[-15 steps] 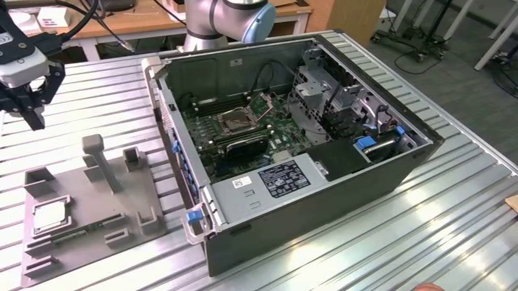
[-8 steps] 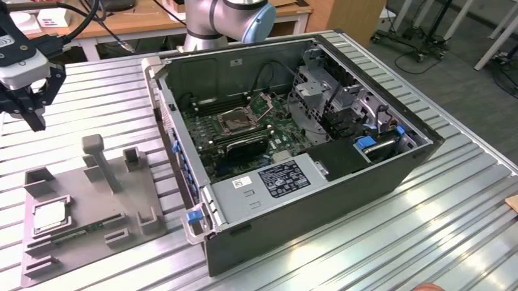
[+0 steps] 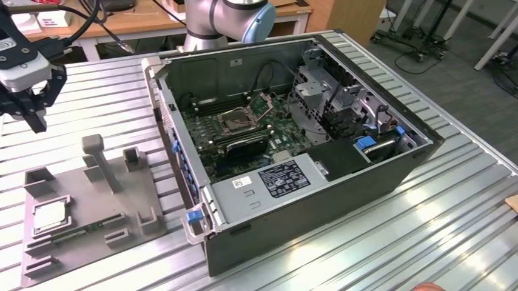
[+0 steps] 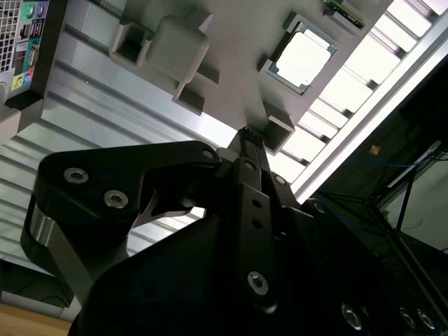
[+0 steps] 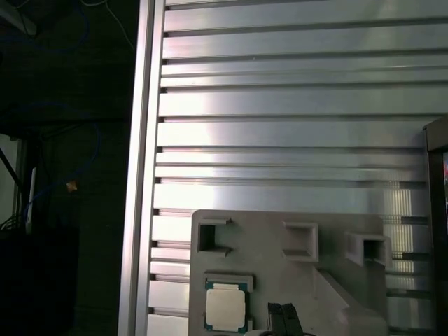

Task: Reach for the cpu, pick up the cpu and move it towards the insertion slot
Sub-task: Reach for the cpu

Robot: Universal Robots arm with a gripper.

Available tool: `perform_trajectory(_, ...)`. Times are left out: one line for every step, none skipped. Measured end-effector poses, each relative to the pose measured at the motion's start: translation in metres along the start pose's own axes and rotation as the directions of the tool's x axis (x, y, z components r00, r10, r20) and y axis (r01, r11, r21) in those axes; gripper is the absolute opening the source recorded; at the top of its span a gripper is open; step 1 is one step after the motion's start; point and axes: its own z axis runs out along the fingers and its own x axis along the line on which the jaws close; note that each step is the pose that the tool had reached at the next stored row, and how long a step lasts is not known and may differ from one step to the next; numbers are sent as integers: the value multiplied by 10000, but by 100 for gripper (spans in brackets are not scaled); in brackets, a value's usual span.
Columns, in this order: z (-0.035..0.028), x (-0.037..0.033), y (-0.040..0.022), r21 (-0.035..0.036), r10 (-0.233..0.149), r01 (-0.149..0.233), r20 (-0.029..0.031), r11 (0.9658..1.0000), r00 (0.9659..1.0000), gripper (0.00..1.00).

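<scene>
**A:** Where is the pincer?

**B:** In the exterior view the pincer hangs at about 10 o'clock of the frame, above the slatted tabletop. It touches nothing.

**A:** Wide or narrow?

**B:** Narrow. The fingers lie together with only a thin line between them. They hold nothing, and both wrist views agree on that.

**A:** And the cpu?

**B:** The cpu lies flat, silver top up, in a square pocket of the grey fixture. That is at about 8 o'clock of the exterior view. From the pincer it sits at roughly 6 o'clock, well apart. In the first wrist view the cpu shows near the pincer's tips, but they are not touching it.

**A:** Anything beside it?

**B:** A thin green memory stick lies in the same fixture, at about 4 o'clock from the cpu.

**A:** Where is the slot?

**B:** The slot is on the green board inside the open case. It is near the middle of the exterior view, at about 3 o'clock from the pincer and well apart from it. Its dark centre is exposed. A metal frame stands tilted up at about 1 o'clock of it.

**A:** And the arm?

**B:** The arm shows at 12 o'clock, behind the case.
</scene>
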Motion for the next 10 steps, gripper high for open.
perform_trajectory(0, 0, 0, 1, 0, 0, -1, 10000, 10000, 10)
perform_trajectory(2, 0, 0, 0, 0, 0, 1, 10000, 10000, 10)
perform_trajectory(3, 0, 0, 0, 0, 0, 0, 10000, 10000, 10)
perform_trajectory(3, 0, 0, 0, 0, 0, 1, 10000, 10000, 10)
perform_trajectory(3, 0, 0, 0, 0, 0, 1, 10000, 10000, 10)
perform_trajectory(4, 0, 0, 0, 0, 0, 1, 10000, 10000, 10)
perform_trajectory(7, 0, 0, -1, 0, 0, 2, 10000, 10000, 10)
perform_trajectory(10, 0, 0, -1, 0, 0, 3, 10000, 10000, 10)
perform_trajectory(13, 0, -1, -1, 0, 0, 2, 10000, 10000, 10)
perform_trajectory(16, 0, -1, 0, 0, 0, 1, 10000, 10000, 10)
